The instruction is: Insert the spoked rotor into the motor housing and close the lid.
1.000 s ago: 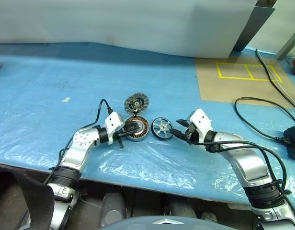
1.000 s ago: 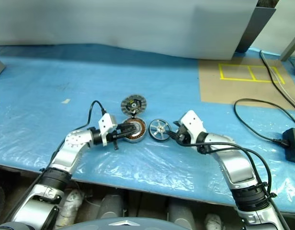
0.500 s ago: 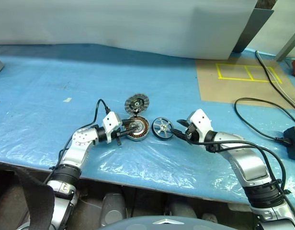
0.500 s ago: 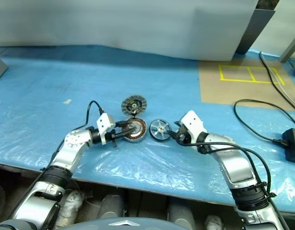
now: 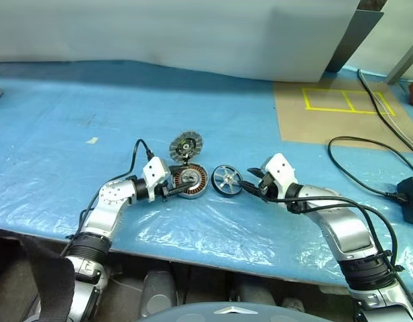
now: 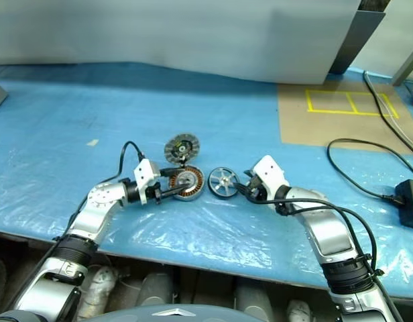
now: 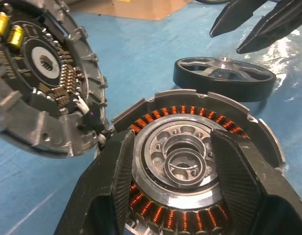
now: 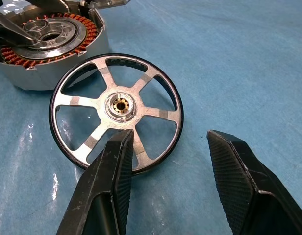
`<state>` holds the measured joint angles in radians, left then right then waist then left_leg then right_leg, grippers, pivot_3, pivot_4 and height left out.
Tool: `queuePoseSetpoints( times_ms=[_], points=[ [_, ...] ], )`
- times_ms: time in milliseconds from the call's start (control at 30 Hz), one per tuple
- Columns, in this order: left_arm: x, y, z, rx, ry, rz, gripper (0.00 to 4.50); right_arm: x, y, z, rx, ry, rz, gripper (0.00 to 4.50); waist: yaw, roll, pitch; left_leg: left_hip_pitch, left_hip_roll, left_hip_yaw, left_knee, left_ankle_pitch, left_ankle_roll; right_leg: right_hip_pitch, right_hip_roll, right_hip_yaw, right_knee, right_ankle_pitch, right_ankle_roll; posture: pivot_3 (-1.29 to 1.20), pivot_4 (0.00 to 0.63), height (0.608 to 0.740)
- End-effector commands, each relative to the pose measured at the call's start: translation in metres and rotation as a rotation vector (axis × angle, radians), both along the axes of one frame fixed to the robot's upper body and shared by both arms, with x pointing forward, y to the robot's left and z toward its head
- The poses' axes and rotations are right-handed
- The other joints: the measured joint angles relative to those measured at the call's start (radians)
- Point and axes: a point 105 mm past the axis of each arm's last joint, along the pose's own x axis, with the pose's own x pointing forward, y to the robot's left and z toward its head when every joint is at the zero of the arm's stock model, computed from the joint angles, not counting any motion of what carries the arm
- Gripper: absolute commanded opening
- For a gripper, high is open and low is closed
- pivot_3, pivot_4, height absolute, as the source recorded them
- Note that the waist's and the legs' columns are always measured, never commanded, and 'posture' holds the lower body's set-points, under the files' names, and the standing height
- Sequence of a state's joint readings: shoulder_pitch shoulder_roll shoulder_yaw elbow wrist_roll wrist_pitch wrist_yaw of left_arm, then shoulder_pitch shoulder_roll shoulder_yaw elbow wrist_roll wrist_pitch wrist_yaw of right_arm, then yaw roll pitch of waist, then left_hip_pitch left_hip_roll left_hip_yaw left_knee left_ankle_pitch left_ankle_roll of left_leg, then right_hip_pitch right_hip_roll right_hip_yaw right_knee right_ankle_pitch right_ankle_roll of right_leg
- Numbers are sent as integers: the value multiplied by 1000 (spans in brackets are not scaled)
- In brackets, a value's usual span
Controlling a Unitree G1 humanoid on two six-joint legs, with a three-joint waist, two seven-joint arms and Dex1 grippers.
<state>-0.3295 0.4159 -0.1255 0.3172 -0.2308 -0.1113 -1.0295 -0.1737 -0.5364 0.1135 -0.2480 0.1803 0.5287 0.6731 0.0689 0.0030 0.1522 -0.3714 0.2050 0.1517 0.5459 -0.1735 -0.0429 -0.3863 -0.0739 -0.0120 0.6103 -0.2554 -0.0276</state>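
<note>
The right gripper [image 8: 165,183] stands with its two black fingers spread apart and nothing between them, one fingertip over the near rim of the spoked rotor [image 8: 116,111], a small wheel with a dark outer ring and shiny silver spokes running to a central hub. That wheel lies flat on the blue plastic-covered table [image 5: 72,100], just beside the motor housing [image 7: 190,161], a round grey metal puck showing a ring of copper-brown windings around a silver centre. The left gripper [image 7: 183,174] has its fingers parted to either side of the housing's silver centre; in the left wrist view they seem to straddle it rather than clamp it, so I take it to be holding nothing (contact with the windings cannot be ruled out). The lid [image 5: 186,144], a pale grey ribbed disc with a circuit board inside, stands tilted open at the housing's far edge.

The step in hand looks like the pick-up of the rotor; insertion has not begun. Next, the right fingers need to close on the rim, lift, and carry the wheel over the open housing, which the left fingers should vacate.

Both arms reach forward and inward from either side, forearms low over the table, grippers pointing toward each other.
</note>
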Motion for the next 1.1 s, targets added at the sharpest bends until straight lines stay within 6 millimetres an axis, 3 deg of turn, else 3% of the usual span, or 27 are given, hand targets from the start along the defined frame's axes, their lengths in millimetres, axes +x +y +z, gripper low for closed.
queuePoseSetpoints(
  times_ms=[33, 267, 600, 867, 1100],
  points=[
    [-10, 12, 13, -58, 25, -43, 2604, 1, 2, 6, 7, -35, 11, 2454, -1, 0, 0, 0, 0, 0, 0, 0, 0, -1, 0, 0, 0, 0, -1, 0, 150, 740],
    [-7, 37, 22, -28, -6, 11, 2604, 2, 2, 2, -7, -28, 17, 2454, 1, 0, 0, -3, 0, 0, 0, 0, 0, -2, 0, 0, 0, 0, -1, 0, 150, 740],
    [-18, 29, 51, -52, -18, -50, 2604, 4, 4, -1, -19, -27, 32, 2454, 0, 0, 0, -4, 0, 0, 0, 0, 0, -3, 0, 0, 0, 0, -1, 0, 150, 740],
    [-15, 40, 48, 26, 2, -61, 25, 5, 5, -3, -22, -25, 32, 2454, 0, 0, 0, -4, -1, 0, 1, 0, 0, -3, 1, 0, 0, -1, -1, 0, 150, 740],
    [-18, 27, 41, 91, 8, -110, 25, 7, -2, 1, 23, -13, -15, 2454, 1, 0, 0, -4, -1, 0, 1, 0, 0, -3, 1, 0, 0, 0, -1, 0, 150, 740]
  ],
)
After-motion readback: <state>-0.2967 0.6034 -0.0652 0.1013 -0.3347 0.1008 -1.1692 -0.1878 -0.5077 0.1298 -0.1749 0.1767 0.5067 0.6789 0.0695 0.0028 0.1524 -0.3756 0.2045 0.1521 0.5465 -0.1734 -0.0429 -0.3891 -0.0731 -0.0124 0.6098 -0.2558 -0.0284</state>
